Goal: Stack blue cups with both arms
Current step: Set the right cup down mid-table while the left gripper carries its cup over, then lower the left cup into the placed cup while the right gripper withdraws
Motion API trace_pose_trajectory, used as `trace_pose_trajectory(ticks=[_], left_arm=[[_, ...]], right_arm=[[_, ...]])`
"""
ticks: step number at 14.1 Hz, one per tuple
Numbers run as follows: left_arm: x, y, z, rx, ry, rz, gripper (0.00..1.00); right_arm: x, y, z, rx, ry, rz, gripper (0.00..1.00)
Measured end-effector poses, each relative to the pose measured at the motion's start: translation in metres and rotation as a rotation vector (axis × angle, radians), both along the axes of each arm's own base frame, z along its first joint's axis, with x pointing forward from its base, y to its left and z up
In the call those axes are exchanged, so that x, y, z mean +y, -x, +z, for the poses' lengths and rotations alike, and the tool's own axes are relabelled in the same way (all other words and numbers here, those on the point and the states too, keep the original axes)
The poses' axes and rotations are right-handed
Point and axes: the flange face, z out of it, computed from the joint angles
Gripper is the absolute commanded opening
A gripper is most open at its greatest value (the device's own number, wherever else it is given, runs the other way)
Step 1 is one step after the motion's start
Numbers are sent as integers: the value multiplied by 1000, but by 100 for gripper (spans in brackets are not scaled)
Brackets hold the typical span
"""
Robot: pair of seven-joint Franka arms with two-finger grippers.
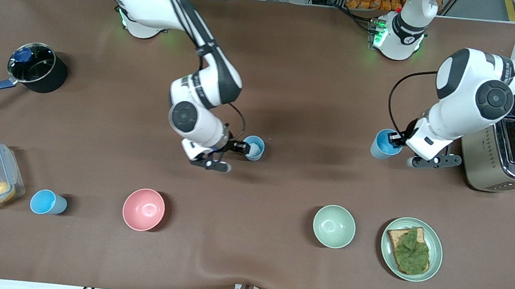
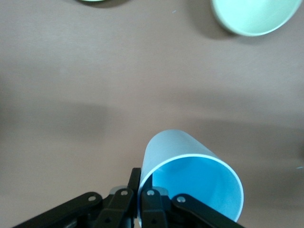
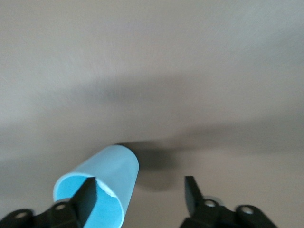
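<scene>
Left gripper (image 1: 397, 140) pinches one blue cup's (image 1: 384, 144) rim, lifted for stacking; right gripper (image 1: 239, 148) stands wide around the middle cup (image 1: 254, 147), set as base.

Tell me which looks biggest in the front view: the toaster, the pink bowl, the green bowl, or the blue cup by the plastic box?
1. toaster
2. pink bowl and green bowl: they look alike, so no ranking
3. blue cup
</scene>
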Motion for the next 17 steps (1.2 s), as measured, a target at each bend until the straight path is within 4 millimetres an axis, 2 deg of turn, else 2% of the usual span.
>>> trace_pose_trajectory(ticks=[2, 5, 7, 8, 11, 13, 14, 17], left_arm=[[-32, -5, 11, -10, 21, 40, 0], [-85, -12, 13, -2, 44, 96, 0], [-118, -14, 8, 11, 55, 129, 0], [-134, -15, 6, 17, 61, 147, 0], [-180, -14, 3, 32, 77, 197, 0], [-211, -11, -3, 44, 80, 220, 0], [-227, -8, -8, 47, 72, 232, 0], [-276, 3, -29, 31, 22, 259, 0]], right_arm=[[-41, -17, 55, 21, -22, 10, 100], [-131, -25, 136, 55, -13, 131, 100], [-190, -19, 182, 65, 20, 213, 100], [-213, -11, 202, 78, 42, 247, 100], [-254, 11, 266, 40, 166, 305, 100], [-275, 25, 298, 1, 215, 347, 100], [-292, 27, 307, -14, 217, 358, 100], [-348, 22, 315, -55, 209, 345, 100]])
